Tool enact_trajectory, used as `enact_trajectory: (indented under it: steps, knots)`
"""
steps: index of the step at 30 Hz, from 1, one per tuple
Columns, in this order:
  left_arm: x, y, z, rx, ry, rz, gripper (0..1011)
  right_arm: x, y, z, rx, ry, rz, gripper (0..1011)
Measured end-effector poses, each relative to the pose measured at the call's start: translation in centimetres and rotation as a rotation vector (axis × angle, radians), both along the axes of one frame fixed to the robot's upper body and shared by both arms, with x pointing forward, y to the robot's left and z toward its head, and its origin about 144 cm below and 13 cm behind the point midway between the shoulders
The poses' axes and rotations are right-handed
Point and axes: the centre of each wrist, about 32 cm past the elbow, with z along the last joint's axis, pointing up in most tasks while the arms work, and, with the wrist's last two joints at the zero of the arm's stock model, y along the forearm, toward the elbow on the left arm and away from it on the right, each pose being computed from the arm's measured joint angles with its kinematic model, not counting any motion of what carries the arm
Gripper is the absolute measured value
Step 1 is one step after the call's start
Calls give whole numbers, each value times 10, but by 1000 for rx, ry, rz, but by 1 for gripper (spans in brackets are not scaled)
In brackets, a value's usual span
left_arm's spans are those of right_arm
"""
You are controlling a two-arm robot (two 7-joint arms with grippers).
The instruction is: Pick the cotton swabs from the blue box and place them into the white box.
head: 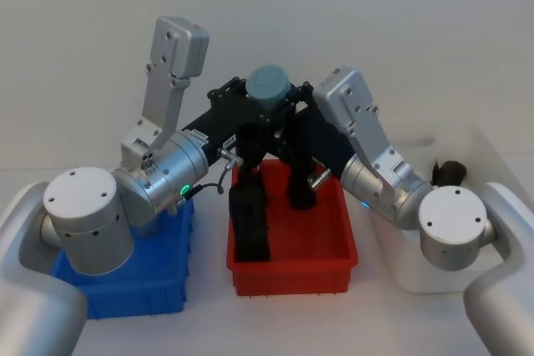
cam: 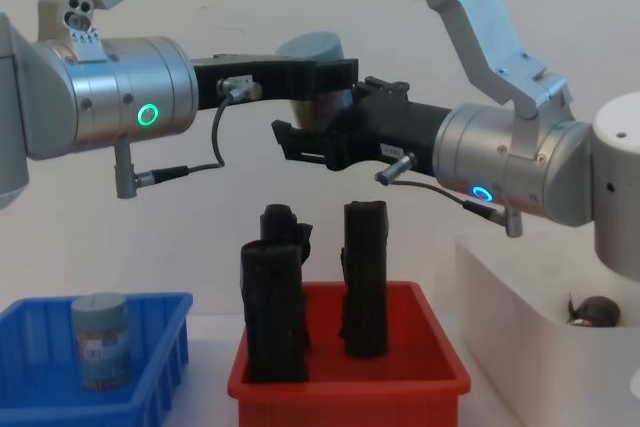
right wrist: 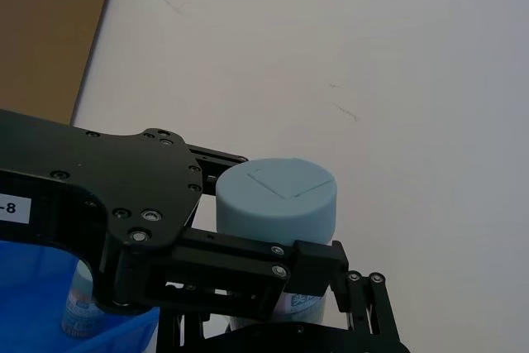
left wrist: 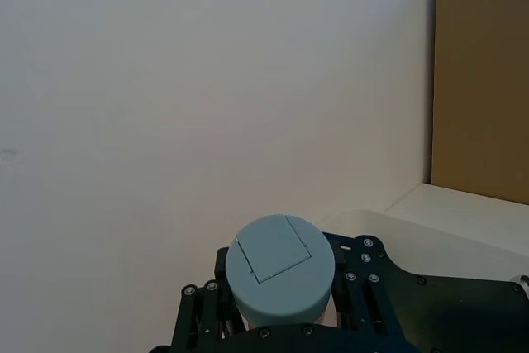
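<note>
White wall behind: left gripper (cam: 325, 72), not yet right gripper (cam: 315, 142), clamps one grey-lidded cotton-swab tub (head: 269, 87); mistimed release risks dropping it.

The head view looks steeply down on the red bin (head: 292, 239) and both arms. The chest view faces forward, from above that bin's rim. Both wrist views sit close behind a grey-lidded tub (left wrist: 279, 269), which all four views share.

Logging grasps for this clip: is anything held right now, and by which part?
Yes. One tub of cotton swabs is up above the red bin, gripped around its body below the lid by the left gripper alone.
</note>
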Motion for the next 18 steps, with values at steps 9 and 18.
enact_trajectory:
  steps: [9, 18]
  knots:
    - [0, 0, 0, -2, 1, -2, 660, 0, 0, 0, 0, 0, -2, 645]
    - [1, 0, 0, -3, 1, -3, 660, 1, 1, 0, 1, 0, -3, 645]
